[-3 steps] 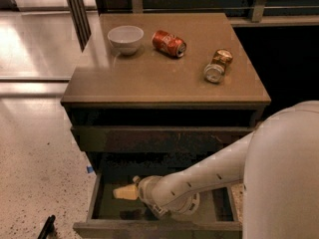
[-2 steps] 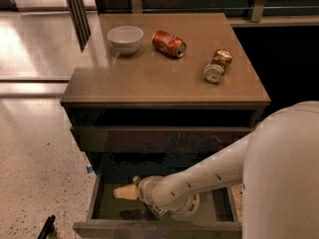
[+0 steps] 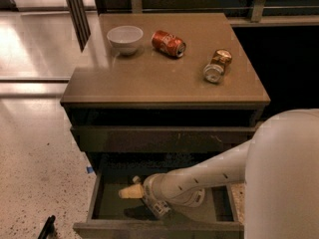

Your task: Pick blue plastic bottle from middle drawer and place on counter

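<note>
The middle drawer stands pulled open at the bottom of the view, its dull greenish floor showing at the left. My white arm reaches from the right down into it. My gripper is inside the drawer, left of centre, low over the floor, its cream tip pointing left. The blue plastic bottle is not plainly visible. A small pale round bit shows just behind the gripper, and I cannot tell whether it is the bottle's cap. The tan counter lies above the drawer.
On the counter stand a white bowl at the back left, a red soda can lying on its side, and a gold-brown can lying at the right. A closed drawer front sits above the open drawer. Speckled floor lies to the left.
</note>
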### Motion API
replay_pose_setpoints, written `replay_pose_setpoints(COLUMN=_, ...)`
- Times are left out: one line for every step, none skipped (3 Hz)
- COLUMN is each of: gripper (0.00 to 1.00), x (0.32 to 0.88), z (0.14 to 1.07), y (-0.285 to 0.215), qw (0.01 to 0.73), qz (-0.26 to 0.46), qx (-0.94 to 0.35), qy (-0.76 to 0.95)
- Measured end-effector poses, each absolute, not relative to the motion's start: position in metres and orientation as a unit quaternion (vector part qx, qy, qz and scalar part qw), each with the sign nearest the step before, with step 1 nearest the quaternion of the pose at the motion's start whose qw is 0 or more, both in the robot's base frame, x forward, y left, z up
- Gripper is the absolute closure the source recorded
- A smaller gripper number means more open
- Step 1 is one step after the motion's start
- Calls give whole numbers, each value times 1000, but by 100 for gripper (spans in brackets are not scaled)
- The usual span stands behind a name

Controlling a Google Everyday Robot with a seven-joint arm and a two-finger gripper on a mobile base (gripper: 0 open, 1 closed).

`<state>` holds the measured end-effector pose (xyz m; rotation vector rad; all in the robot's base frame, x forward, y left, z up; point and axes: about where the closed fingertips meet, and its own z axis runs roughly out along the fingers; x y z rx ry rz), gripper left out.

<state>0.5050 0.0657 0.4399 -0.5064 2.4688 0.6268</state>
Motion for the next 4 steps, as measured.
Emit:
replay_pose_setpoints(gripper=0, x=508, z=428, y=55, qw=256, qz=240, qx=-214, qy=912)
replay_pose_setpoints(gripper=0, x=509, z=420, y=51, qw=254, qz=244, qx=-231, qy=907)
replay_pose_setpoints(gripper=0, x=508, z=411, y=53, qw=254, qz=246, qx=-236, qy=905)
replay_pose_setpoints(gripper=0, x=505, z=399, y=65, qw=252, qz=255, qx=-239, qy=902)
